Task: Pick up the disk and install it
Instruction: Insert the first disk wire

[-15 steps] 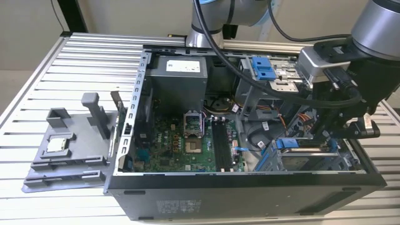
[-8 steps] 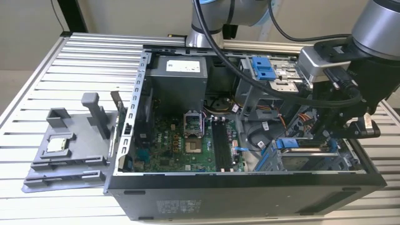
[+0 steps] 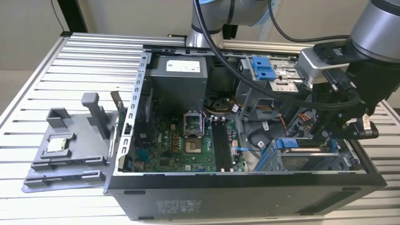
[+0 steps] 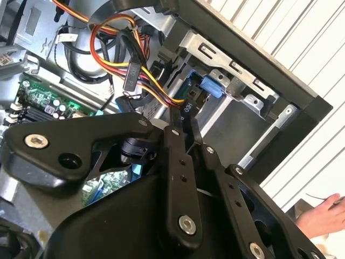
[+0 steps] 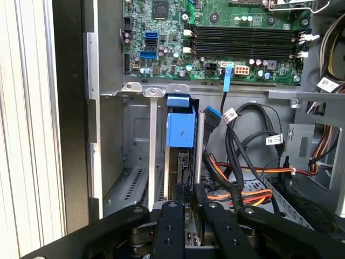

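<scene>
Exterior view is showing one silver slatted aluminium table (image 3: 37,70) carrying one open black tower computer case (image 3: 250,197), with one grey robot arm (image 3: 381,28) reaching into it from the exterior view's right. One grey plastic fixture tray (image 3: 69,159) is lying at the exterior view's left of the case, holding one small square silver chip (image 3: 57,144). One black two-fingered gripper (image 5: 186,197) is pinching one black cable connector at one flat silver blue-framed disk (image 5: 180,129), which is standing on edge inside the metal drive cage (image 5: 135,140), its blue end projecting beyond the fingertips.
</scene>
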`<state>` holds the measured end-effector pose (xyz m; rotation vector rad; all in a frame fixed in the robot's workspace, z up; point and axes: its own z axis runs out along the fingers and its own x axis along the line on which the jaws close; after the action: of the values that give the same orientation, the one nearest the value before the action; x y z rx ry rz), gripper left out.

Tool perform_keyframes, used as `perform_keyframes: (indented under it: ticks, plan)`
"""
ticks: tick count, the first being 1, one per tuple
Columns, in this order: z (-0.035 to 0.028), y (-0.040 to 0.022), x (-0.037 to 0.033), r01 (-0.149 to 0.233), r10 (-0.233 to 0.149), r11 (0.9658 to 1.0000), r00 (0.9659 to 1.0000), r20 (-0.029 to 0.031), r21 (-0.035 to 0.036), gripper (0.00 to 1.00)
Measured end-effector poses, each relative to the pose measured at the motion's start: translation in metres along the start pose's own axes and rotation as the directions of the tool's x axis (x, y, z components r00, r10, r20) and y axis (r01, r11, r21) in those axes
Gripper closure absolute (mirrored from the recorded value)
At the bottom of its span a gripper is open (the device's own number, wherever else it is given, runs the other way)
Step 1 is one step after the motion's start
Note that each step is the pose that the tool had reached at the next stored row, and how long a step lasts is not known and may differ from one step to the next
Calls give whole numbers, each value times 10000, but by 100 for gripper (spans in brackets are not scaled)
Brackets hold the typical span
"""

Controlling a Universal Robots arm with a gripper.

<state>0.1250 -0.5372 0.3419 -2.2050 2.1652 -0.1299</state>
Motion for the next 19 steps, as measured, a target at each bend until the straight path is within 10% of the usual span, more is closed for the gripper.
perform_keyframes:
  ticks: [19]
  plan:
    - [31,-15,7,-146,146,9999,9999,-5,-3,100]
